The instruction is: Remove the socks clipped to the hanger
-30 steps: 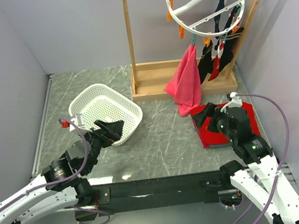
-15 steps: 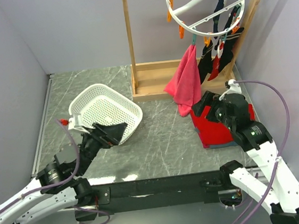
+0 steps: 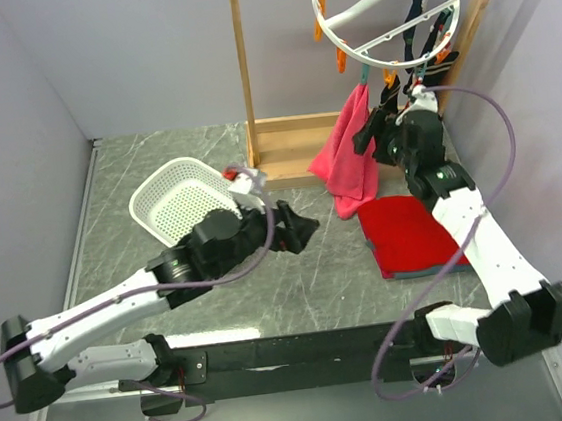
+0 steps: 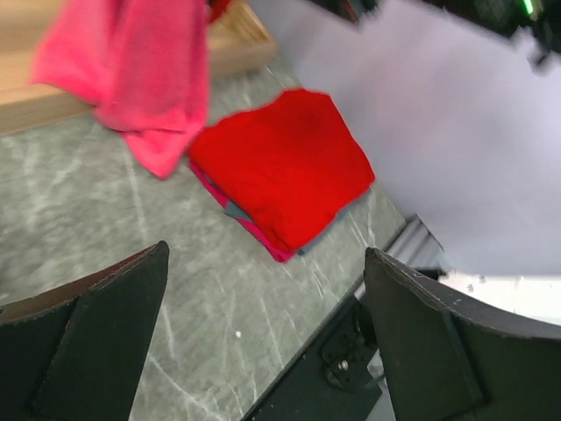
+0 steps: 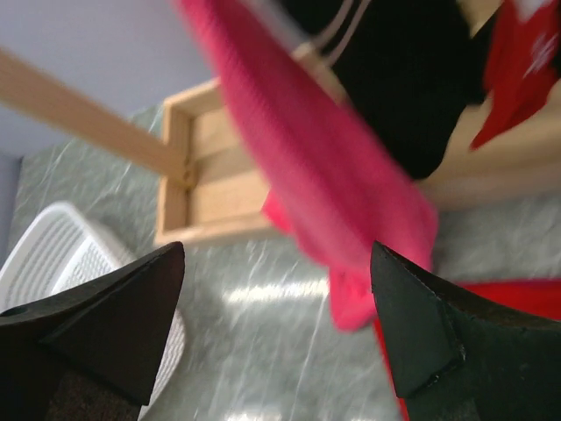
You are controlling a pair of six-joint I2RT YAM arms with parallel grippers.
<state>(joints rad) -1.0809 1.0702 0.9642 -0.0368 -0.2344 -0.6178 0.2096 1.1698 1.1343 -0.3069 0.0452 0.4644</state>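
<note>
Black-fingered right gripper [image 5: 276, 263] and left gripper [image 4: 263, 263] gape wide, empty; dark socks [image 5: 412, 79] apparently hang clipped to hanger [image 3: 372, 2].

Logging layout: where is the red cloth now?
In the top view, the red cloth lies flat on the right, just in front of the pink towel.
</note>
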